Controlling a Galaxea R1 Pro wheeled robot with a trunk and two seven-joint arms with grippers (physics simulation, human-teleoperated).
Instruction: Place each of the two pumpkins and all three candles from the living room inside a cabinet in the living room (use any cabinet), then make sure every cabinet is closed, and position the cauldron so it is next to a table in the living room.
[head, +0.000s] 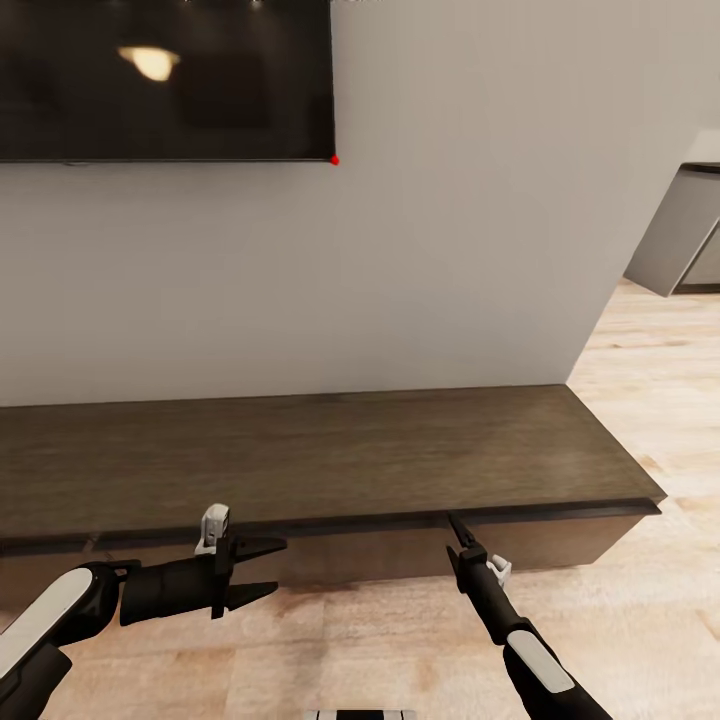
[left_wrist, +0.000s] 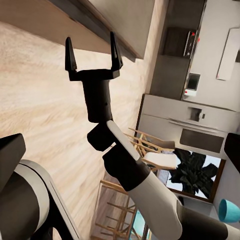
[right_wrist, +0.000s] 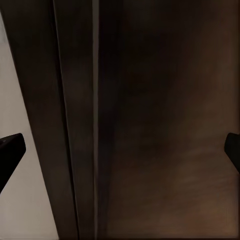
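- Grey wall (head: 450, 250) carries a dark screen (head: 165, 80); pale wood floor (head: 380, 630) lies below.
- Cabinet (head: 320, 460): directly ahead of both claws, fronts shut.
- Left gripper (head: 262, 568): released, jaws spread, just before the cabinet front.
- Right gripper (head: 455, 527): tip at the cabinet's top edge; wrist view shows fingers (right_wrist: 10, 150) spread wide.

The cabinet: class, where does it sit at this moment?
In the head view, the cabinet runs along the base of the grey wall, below the television, with the right end effector at its front edge.
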